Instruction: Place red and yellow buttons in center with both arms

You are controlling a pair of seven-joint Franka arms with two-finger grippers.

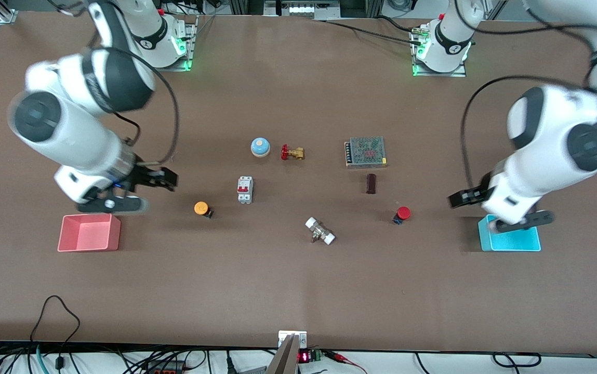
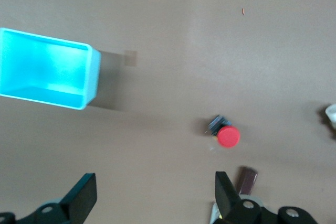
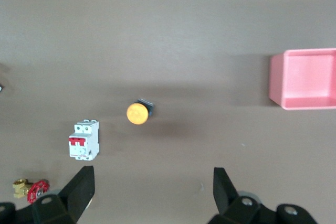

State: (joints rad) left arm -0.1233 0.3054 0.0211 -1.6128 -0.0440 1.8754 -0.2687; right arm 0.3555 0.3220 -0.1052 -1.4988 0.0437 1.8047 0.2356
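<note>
The yellow-orange button (image 1: 201,208) stands on the brown tabletop toward the right arm's end; it also shows in the right wrist view (image 3: 137,113). The red button (image 1: 403,213) stands toward the left arm's end and shows in the left wrist view (image 2: 228,136). The table's centre (image 1: 288,200) between them holds other items. My right gripper (image 1: 166,179) is open and empty over the table between the pink tray and the yellow button; its jaws (image 3: 152,177) stand wide apart. My left gripper (image 1: 459,199) is open and empty over the table between the cyan tray and the red button (image 2: 155,182).
A pink tray (image 1: 90,245) and a cyan tray (image 1: 511,245) sit at the table's two ends. A blue bell (image 1: 260,147), brass valve (image 1: 292,152), white breaker (image 1: 245,189), mesh power supply (image 1: 366,151), dark block (image 1: 371,183) and white fitting (image 1: 320,230) lie around the centre.
</note>
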